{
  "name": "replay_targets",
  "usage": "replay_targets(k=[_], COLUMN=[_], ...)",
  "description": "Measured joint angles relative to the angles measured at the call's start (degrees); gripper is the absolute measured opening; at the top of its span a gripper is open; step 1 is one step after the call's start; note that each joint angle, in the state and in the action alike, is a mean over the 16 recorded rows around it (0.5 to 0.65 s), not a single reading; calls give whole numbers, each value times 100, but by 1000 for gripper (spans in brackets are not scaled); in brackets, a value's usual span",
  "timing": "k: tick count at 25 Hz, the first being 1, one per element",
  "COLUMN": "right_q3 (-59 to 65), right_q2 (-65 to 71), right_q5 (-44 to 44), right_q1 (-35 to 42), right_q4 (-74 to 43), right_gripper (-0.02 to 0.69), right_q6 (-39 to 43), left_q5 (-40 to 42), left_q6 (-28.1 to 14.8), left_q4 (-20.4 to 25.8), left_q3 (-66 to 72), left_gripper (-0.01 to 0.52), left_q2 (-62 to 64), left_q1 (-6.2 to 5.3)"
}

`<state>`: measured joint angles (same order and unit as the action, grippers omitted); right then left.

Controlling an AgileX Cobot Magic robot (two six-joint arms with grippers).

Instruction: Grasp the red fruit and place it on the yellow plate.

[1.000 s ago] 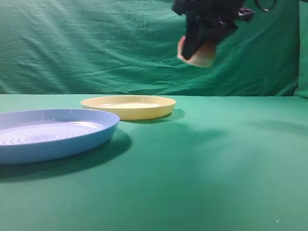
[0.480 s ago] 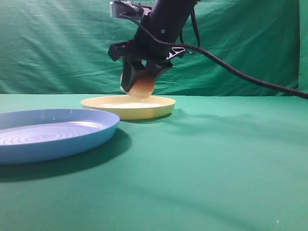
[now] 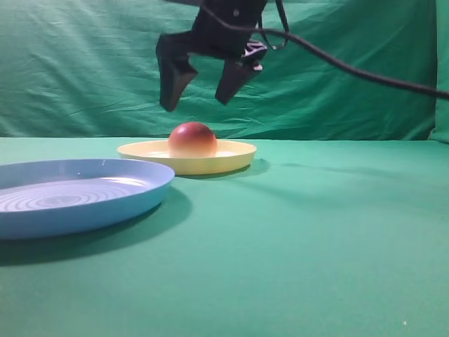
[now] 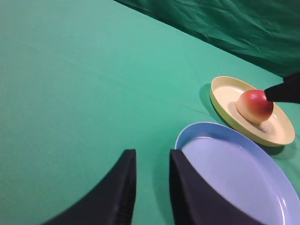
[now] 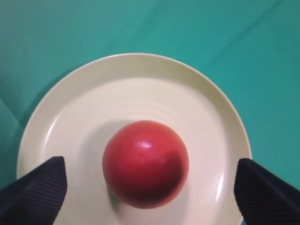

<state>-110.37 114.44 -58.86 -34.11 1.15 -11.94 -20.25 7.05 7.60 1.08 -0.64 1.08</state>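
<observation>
The red fruit (image 3: pixel 192 140) sits on the yellow plate (image 3: pixel 231 156), red dome up. From straight above, the right wrist view shows the red fruit (image 5: pixel 146 163) in the middle of the yellow plate (image 5: pixel 136 84). My right gripper (image 3: pixel 198 95) hangs open above it, not touching, with its fingers (image 5: pixel 269 197) spread wide to either side. In the left wrist view the red fruit (image 4: pixel 254 106) rests on the yellow plate (image 4: pixel 281 133) at the far right. My left gripper (image 4: pixel 152 171) is low over the green cloth with a narrow gap between its jaws and nothing in them.
A larger light blue plate (image 3: pixel 133 200) with concentric rings lies at the left front, close to the yellow one; the blue plate (image 4: pixel 243 173) is right beside my left gripper. A green cloth covers the table, and a green curtain hangs behind.
The right gripper carried the fruit left and down to the yellow plate, let go of it, opened and rose above it. The fruit now rests on the plate.
</observation>
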Motion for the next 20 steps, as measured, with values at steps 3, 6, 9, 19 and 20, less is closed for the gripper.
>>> replay_targets(k=[3,6,9,19,20], right_q3=[83,443,1060,4133,4433], right_q2=[-466,-1031,-1706,-4459,-4742], right_q5=[-450,-603,-439,1139,1270], right_q1=[0,0,0,0,0], right_q4=[29,135,274,693,708], right_gripper=[110,31,3,0,0], right_q6=[141,283,400,461,461], left_q5=[0,0,0,0,0], left_q6=[0,0,0,0,0], left_q4=[0,0,0,0,0], left_q3=[0,0,0,0,0], left_gripper=[157,157,157,157,157], left_q2=[0,0,0,0,0], left_q1=[0,0,0,0,0])
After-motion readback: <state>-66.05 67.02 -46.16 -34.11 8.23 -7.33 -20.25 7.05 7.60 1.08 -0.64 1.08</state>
